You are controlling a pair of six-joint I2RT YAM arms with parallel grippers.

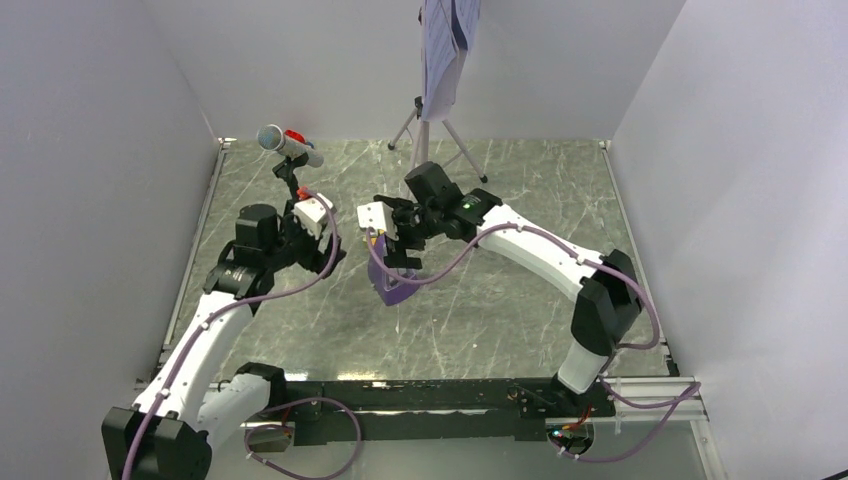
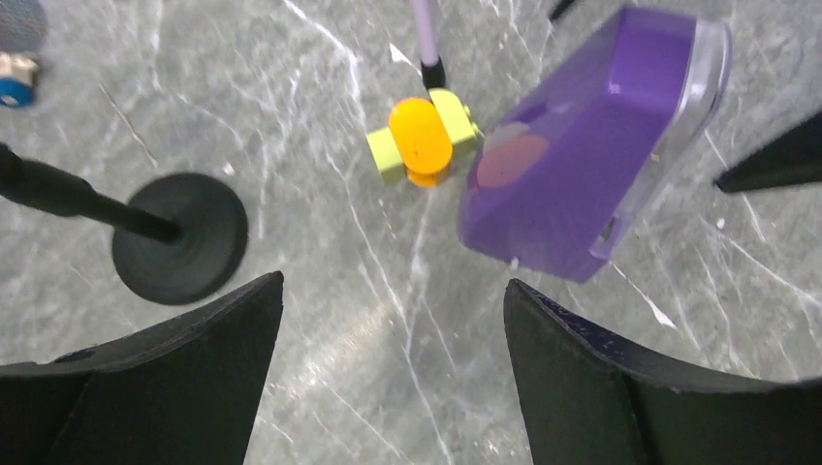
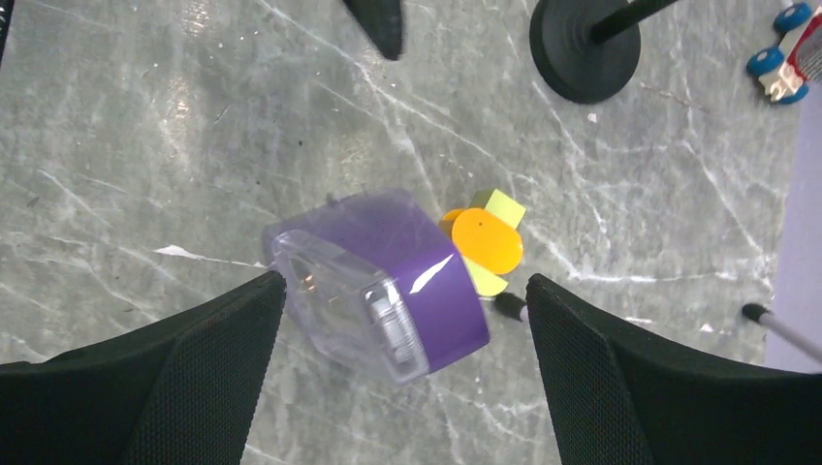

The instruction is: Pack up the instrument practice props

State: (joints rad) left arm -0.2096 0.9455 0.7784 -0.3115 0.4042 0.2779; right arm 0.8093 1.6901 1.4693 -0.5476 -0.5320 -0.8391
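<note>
Lying on the grey surface (image 1: 520, 330), the purple metronome (image 3: 388, 281) is seen with the orange-and-green block (image 3: 485, 240) just beside it at 2 o'clock. The right hand (image 3: 406, 283) is held above it, fingers wide apart. The left hand (image 2: 393, 286) is spread wide too, with the black microphone base (image 2: 179, 237) at 10 o'clock.

Glossy purple plastic metronome (image 3: 388, 281)

Your marbled tabletop (image 1: 520, 310) carries the purple metronome (image 2: 582, 145) on its side, the orange-and-yellow-green block (image 2: 424, 138) just beside it, the black round microphone-stand base (image 2: 179, 237) nearby, and the music stand's tripod legs (image 1: 462, 151) at the back.
</note>
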